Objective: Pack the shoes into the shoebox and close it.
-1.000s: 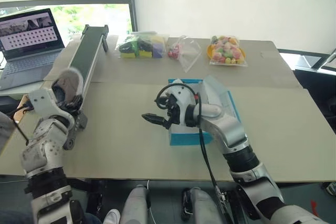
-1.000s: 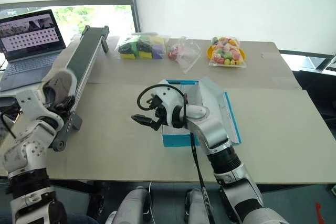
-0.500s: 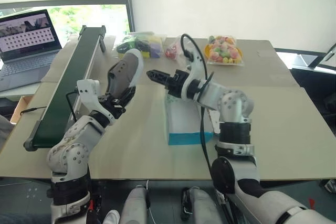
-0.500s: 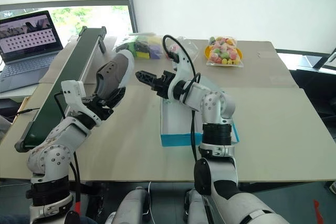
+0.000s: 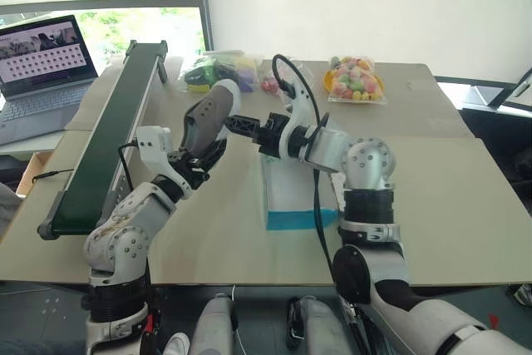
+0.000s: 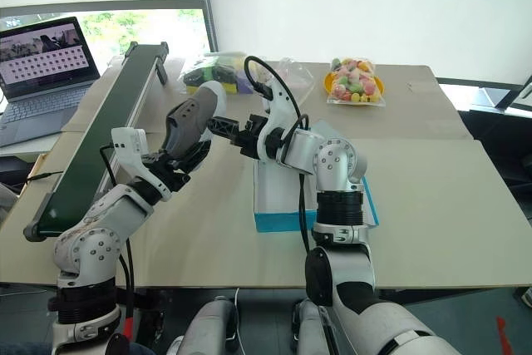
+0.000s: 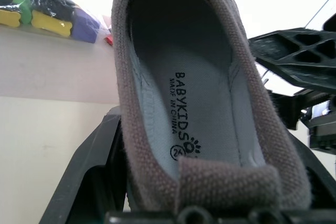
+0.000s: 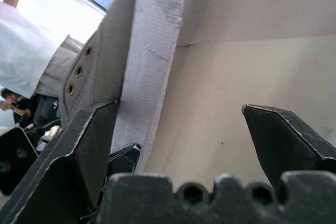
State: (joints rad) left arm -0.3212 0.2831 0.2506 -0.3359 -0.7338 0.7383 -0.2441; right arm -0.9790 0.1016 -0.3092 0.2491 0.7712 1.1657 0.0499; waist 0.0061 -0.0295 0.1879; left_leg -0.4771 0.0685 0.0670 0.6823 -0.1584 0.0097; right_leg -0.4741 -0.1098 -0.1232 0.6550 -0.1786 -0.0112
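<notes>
My left gripper is shut on the heel of one grey shoe and holds it above the table, toe tilted up and away. In the left wrist view I look into the shoe's opening and grey insole. My right gripper points left at the toe and stands open. In the right wrist view the shoe's white sole lies against one of its fingers. Below my right arm the turquoise shoebox sits open on the table, its inside mostly hidden by the arm.
A green conveyor belt runs along the table's left side, with a laptop beyond it. Clear bags of colourful items lie along the far edge. A person in white shows behind the shoe in the right wrist view.
My left arm has swung from the conveyor toward the table's middle with the shoe. My right gripper has risen from beside the box and rolled to face the shoe's toe.
</notes>
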